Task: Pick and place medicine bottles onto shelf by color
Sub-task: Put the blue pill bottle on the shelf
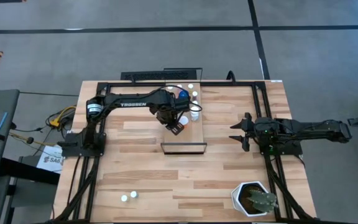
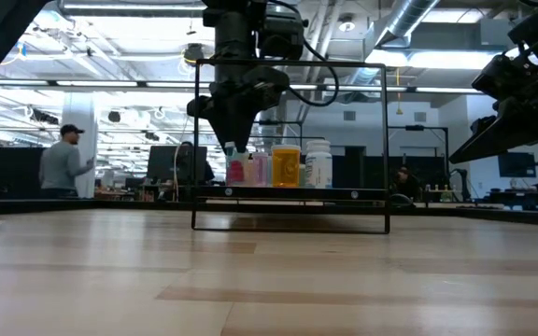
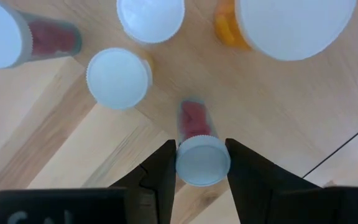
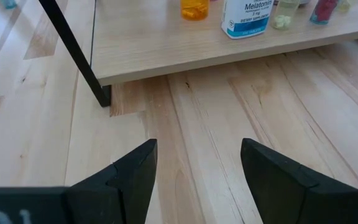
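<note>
One pink bottle [image 3: 199,149] half-hidden between left gripper [image 3: 201,163] fingers

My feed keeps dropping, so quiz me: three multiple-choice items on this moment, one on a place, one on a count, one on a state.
1. Where is the left gripper?
A. Over the shelf, among the bottles
B. Beside the plant pot
C. Off the table

2. How many small white-capped bottles stand near the table's front edge on the left arm's side?
A. None
B. Two
C. Five

3. What are the left gripper's jaws doing?
A. Closed on nothing
B. Set on either side of a pink bottle's white cap
C. Holding the blue bottle

Answers:
1 A: the high view shows it above the shelf board.
2 B: the high view shows a pair there.
3 B: the left wrist view shows the cap between both jaws, seemingly touching.

The right gripper waits, open, beside the shelf.
</note>
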`<state>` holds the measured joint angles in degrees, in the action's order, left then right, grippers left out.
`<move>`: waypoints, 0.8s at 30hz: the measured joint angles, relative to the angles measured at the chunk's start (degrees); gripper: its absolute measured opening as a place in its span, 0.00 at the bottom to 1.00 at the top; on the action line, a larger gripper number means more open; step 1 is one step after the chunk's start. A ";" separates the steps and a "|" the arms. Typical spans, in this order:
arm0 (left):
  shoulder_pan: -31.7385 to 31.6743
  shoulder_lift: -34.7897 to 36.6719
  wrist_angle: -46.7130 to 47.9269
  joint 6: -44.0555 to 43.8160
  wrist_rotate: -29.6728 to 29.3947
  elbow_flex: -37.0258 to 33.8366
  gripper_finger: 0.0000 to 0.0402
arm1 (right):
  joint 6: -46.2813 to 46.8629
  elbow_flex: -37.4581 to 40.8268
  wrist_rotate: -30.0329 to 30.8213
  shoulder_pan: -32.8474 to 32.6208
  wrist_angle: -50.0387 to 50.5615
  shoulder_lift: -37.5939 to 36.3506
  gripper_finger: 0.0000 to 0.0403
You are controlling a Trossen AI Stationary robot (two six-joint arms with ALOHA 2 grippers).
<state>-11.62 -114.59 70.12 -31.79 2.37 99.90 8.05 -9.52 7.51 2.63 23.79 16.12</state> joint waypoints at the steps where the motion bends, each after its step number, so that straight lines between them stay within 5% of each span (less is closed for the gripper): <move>1: 0.00 0.00 0.15 0.00 -0.04 0.00 0.27 | 0.00 0.00 0.00 0.01 0.02 -0.01 0.63; 24: -1.92 -2.67 -0.59 3.95 0.94 0.55 0.28 | 0.00 0.00 0.00 0.00 0.02 0.00 0.63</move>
<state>-13.54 -117.25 69.53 -27.84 3.31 100.44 8.05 -9.52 7.51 2.63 23.81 16.12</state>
